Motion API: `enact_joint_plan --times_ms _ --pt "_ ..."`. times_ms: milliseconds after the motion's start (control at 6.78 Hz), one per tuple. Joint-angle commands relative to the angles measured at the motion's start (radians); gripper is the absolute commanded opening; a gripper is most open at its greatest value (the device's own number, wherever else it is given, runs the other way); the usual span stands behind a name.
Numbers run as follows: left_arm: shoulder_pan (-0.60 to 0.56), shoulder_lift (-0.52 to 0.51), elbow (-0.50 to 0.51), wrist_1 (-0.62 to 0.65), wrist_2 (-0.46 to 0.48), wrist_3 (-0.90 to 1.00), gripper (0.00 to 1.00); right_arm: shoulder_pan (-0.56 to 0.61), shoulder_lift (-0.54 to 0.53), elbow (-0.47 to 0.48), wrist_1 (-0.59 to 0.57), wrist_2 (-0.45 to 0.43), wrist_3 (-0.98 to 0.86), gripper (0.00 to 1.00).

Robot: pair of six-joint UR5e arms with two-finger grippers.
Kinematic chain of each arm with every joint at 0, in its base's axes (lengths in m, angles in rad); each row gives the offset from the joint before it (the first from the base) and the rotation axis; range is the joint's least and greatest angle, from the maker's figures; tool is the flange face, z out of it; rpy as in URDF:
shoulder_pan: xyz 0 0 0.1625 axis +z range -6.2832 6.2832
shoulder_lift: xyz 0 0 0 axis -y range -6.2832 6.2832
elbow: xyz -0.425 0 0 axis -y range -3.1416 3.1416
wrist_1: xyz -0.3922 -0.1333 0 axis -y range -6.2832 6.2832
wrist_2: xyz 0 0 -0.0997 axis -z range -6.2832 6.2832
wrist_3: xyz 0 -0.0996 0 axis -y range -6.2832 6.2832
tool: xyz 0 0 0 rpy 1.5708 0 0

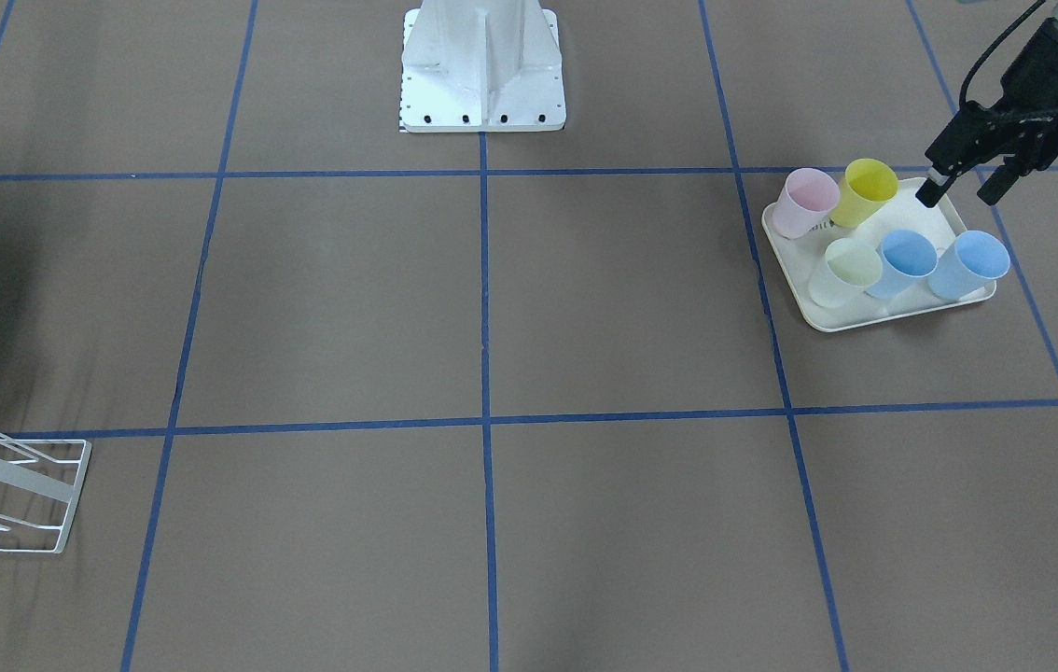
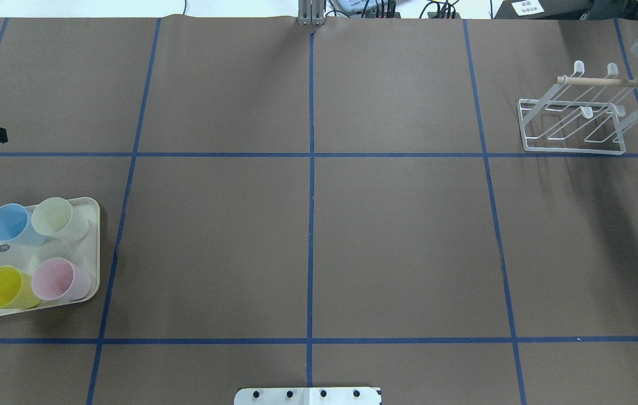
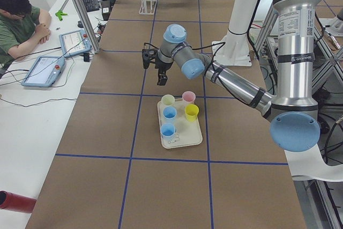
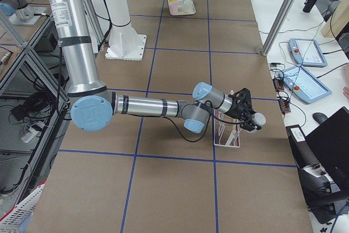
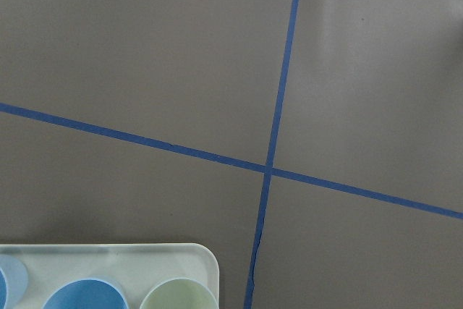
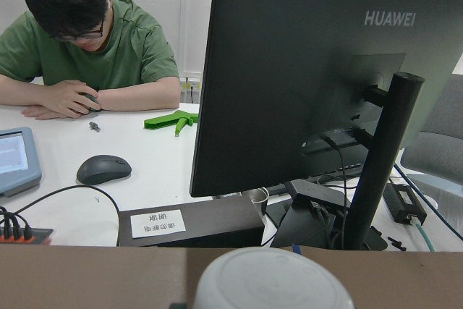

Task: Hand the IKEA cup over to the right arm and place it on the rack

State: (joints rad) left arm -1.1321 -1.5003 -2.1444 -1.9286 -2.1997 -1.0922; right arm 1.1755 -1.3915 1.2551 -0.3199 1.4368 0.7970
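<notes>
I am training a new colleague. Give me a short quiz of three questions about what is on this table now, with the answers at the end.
1. How many cups stand on the tray?
2. True or false: the left gripper is holding a cup.
3. The yellow cup shares its row of two on the tray with which cup? A. pink B. blue C. pale green

Key
1. Five.
2. False: its fingers are apart and there is nothing between them.
3. A, the pink cup.
</notes>
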Motion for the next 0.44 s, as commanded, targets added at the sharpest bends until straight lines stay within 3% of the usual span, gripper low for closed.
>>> enact_joint_plan --times_ms 0,147,295 --pt "0.0 0.006 -0.002 -0.001 0.0 0.0 1.0 -0.03 -0.009 -0.005 -0.001 -0.001 -0.001 0.0" --pt "0.0 0.006 -0.006 0.0 0.0 0.0 1.0 -0.037 -0.011 -0.01 -0.001 -0.001 -0.002 0.0" --pt "0.0 0.008 -0.012 0.0 0.0 0.0 1.0 -0.037 -0.011 -0.01 -0.001 0.001 -0.005 0.16"
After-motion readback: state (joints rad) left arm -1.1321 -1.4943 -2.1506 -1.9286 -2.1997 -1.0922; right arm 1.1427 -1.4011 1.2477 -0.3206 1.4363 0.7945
